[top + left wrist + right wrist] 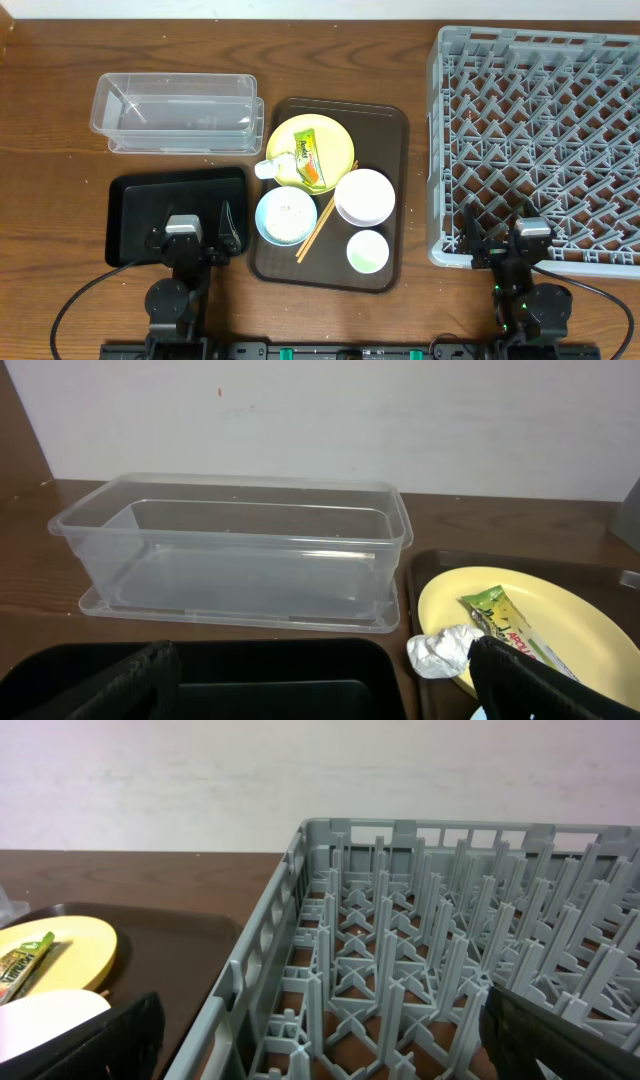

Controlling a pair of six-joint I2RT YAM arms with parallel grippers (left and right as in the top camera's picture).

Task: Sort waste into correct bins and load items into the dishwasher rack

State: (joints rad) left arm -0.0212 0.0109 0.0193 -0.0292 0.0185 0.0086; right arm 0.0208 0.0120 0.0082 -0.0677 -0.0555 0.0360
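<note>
Wooden table [50,120]: chopsticks [320,225] lie diagonally, lower-left to upper-right; both arms' jaws spread

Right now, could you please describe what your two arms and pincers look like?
The left black two-finger pincer and right black two-finger pincer each carry a grey block; thin black cables curve from both wrists.

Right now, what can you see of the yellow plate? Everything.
The yellow plate is round, shallow and smooth, and looks like plastic with no visible damage. It lies flat, right side up, in the far left corner of the brown tray. A printed wrapper lies on it and a crumpled white scrap rests at its left rim. The white bowl sits by its near right edge; whether they touch I cannot tell.
</note>
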